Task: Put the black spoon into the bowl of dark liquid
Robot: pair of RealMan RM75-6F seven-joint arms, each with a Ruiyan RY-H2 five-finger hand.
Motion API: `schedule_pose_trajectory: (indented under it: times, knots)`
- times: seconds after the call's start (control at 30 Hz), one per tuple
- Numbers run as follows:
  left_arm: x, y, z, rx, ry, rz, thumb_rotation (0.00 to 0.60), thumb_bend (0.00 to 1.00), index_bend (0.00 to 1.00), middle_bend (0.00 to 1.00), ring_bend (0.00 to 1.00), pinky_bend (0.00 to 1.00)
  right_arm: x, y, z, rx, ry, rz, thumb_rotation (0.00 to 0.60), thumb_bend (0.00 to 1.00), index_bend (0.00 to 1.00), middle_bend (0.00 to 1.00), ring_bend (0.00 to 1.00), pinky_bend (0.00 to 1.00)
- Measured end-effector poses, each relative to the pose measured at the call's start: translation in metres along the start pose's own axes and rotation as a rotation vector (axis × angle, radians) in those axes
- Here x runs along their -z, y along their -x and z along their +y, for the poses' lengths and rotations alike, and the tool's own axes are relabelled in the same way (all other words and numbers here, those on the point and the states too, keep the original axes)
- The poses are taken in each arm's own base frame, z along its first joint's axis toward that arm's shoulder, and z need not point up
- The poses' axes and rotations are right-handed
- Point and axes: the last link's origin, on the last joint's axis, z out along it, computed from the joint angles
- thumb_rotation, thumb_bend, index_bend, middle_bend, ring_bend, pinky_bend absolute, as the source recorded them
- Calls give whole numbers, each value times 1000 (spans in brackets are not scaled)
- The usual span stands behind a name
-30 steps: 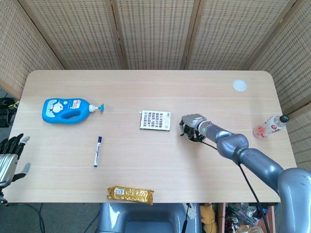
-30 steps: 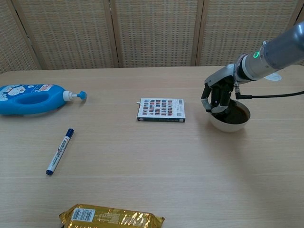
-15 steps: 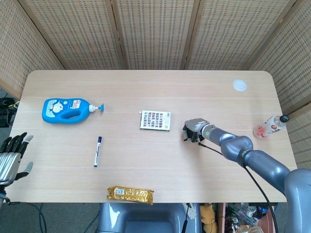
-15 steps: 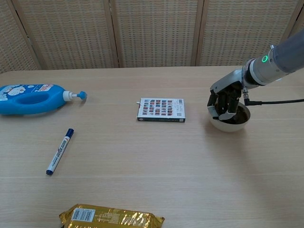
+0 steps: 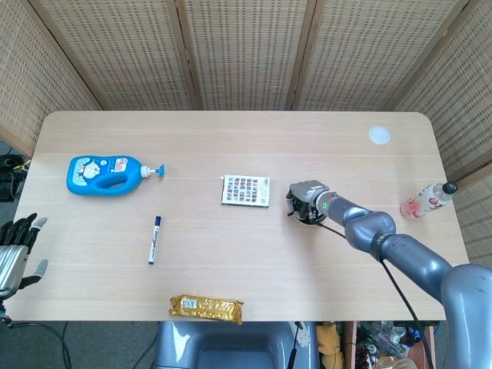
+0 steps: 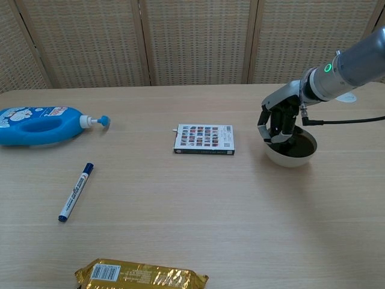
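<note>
A white bowl [image 6: 291, 160] of dark liquid stands right of the table's middle. My right hand [image 6: 277, 122] hangs over its left rim with dark fingers bunched and pointing down into it. The black spoon is mostly hidden among those fingers; only a dark tip seems to reach toward the liquid. In the head view the right hand [image 5: 306, 200] covers most of the bowl. My left hand [image 5: 15, 254] sits off the table's near left corner, holding nothing, its fingers apart.
A patterned card box [image 6: 204, 139] lies just left of the bowl. Further left are a blue detergent bottle [image 6: 39, 125] and a blue marker [image 6: 76, 191]. A gold snack pack [image 6: 141, 276] lies at the front edge. A pink bottle [image 5: 427, 201] and a white disc [image 5: 379, 135] lie far right.
The right hand dipped down and right into the bowl half a second ago, then rose back up and left over the rim. The left hand shifted slightly.
</note>
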Motion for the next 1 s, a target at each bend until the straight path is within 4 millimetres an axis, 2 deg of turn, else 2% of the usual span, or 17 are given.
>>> schedule_pose_trajectory:
  times: [0.1,0.17,0.27,0.33,0.4,0.47,0.7,1.0]
  knots:
    - [-1,0,1,-1,4,0,600,414,0,0,0,0,2,1,3,-1,3,-1,600,667,634,839,740,708]
    - [-2,0,2,-2,8,0,600,414,0,0,0,0,3,1,4,-4,3,4,600,600,634,838,740,708]
    - [-2,-1,3,0,11,2,600,414,0,0,0,0,4,0,4,-8,0,19,600,345,605,838,740,708]
    - [-2,-1,3,0,11,2,600,414,0,0,0,0,5,-1,4,-8,-4,27,600,176,551,838,740,708]
    - [-2,-1,3,0,10,2,600,414,0,0,0,0,6,-2,4,-9,-7,36,600,71,508,839,740,708]
    - [-1,-1,3,1,10,2,600,414,0,0,0,0,7,-3,4,-9,-8,39,600,15,474,839,740,708]
    - [0,-1,3,4,12,5,600,414,0,0,0,0,11,-2,4,-8,-10,37,600,0,395,837,740,708]
    - [0,-3,3,6,13,14,600,413,0,0,0,0,24,-12,-2,-45,-51,90,600,0,390,805,740,708]
